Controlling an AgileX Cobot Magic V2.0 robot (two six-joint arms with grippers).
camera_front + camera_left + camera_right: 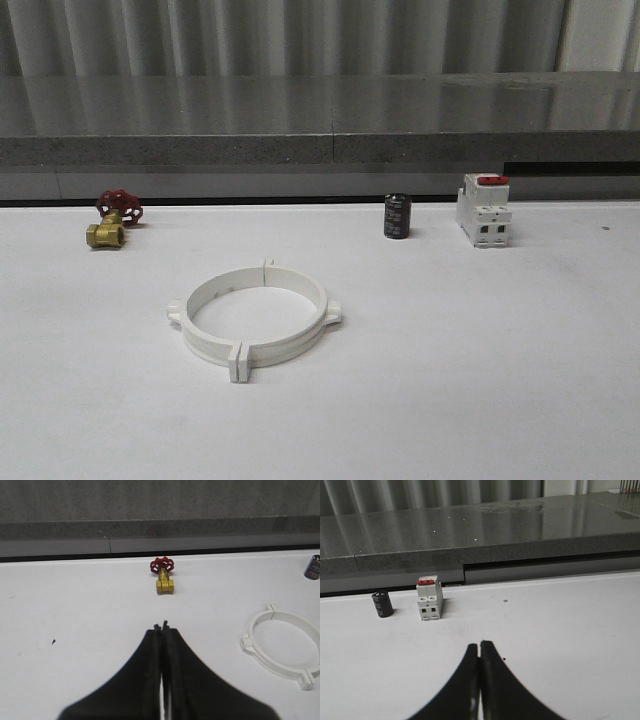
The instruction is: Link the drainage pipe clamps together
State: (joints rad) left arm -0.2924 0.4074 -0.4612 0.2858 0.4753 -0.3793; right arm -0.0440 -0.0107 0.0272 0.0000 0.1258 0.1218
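Note:
The two white drainage pipe clamps (256, 318) lie on the white table left of centre, their end flanges meeting at front and back so they form one wide ring. The same ring (282, 647) appears in the left wrist view, off to the side of my left gripper (161, 626), which is shut with nothing between its black fingers and hangs above bare table. My right gripper (480, 643) is also shut and empty, over bare table, with the clamps out of its view.
A brass valve with a red handwheel (113, 219) sits at the back left. A black cylinder (397, 216) and a white breaker with a red top (484, 209) stand at the back right. A grey ledge (320, 148) runs behind the table.

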